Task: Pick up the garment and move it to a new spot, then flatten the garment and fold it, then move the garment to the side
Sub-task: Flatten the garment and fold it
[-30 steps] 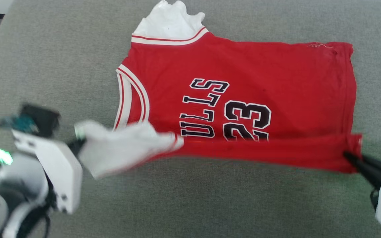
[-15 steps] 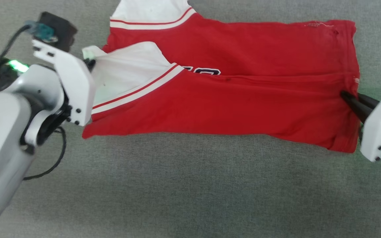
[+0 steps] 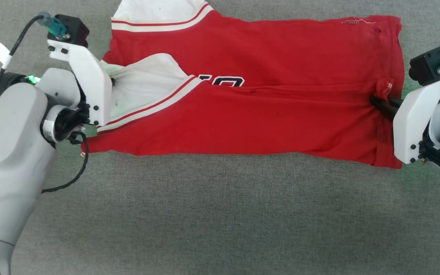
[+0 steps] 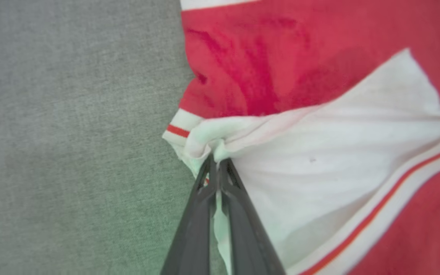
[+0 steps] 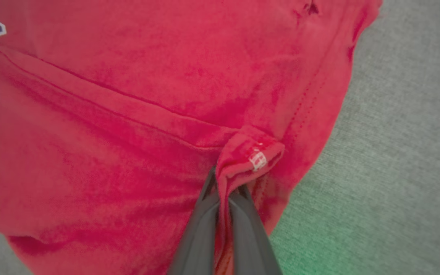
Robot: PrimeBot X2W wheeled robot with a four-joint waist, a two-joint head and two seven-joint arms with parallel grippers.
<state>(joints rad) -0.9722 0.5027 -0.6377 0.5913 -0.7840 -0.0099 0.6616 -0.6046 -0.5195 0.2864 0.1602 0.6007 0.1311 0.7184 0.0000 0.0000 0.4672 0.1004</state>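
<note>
Garment [image 3: 266, 114] lies on grey carpet [image 3: 204, 214], spread sideways across the upper middle of the head view. Sleeve end is toward the left arm, hem toward the right. The near long edge is folded over onto the body, and the fold partly covers the black lettering.

Left gripper [image 4: 215, 165]: fingers pinched together on the bunched edge of the white sleeve [image 4: 319, 160], cloth caught between them.

Right gripper [image 5: 224, 189]: fingers closed on the folded hem corner [image 5: 243, 152], just beside a small white tag [image 5: 258, 160].

Cloth between the two grips lies fairly flat, with light creases.
</note>
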